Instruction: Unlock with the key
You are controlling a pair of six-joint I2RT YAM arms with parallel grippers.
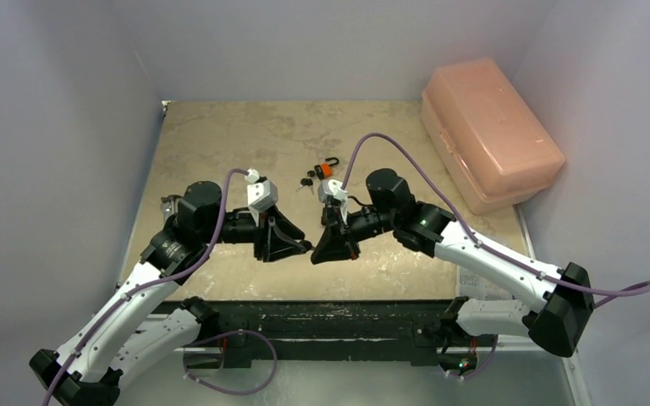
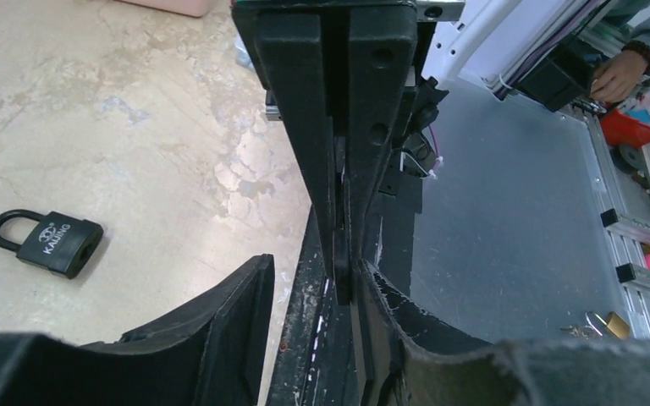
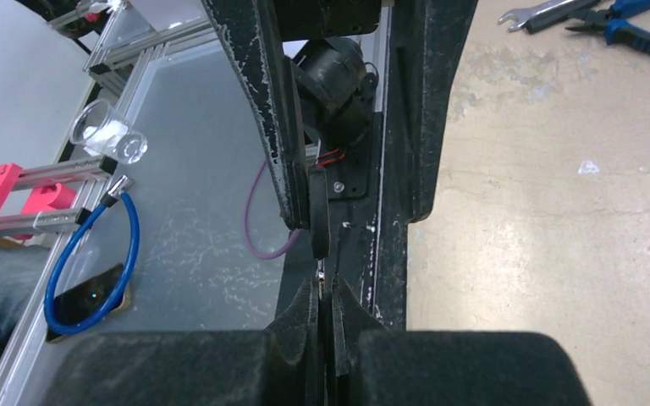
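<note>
Top external view, and both arms are folded in high over the near edge of the tabletop (image 1: 220,135), fingertips meeting just left of its middle. The left gripper (image 1: 303,248) points right and the right gripper (image 1: 316,255) points left, nose to nose.

Over to the left wrist camera: its own fingers (image 2: 220,338) are partly open with the black head of a key, held out by the other arm's tips, at the gap. Whether those tips touch a finger, I cannot tell.

Right wrist camera now: its two fingers (image 3: 305,338) are pressed together with only a hairline slit between them. The key is pinched in there.

And the padlock (image 1: 325,168)? It lies flat near the centre of the table, on the far side of the grippers and well apart from both. From above it shows an orange patch and a black shackle. The left wrist camera catches a black body stamped KAUING, shackle seated in the body. Other keys lie just beside the padlock, on its left, and no gripper touches them.

Up in the far right corner sits a pink lidded box (image 1: 491,135). Blue-handled pliers (image 3: 635,24) lie on the tabletop, at the top right of the right wrist picture.
</note>
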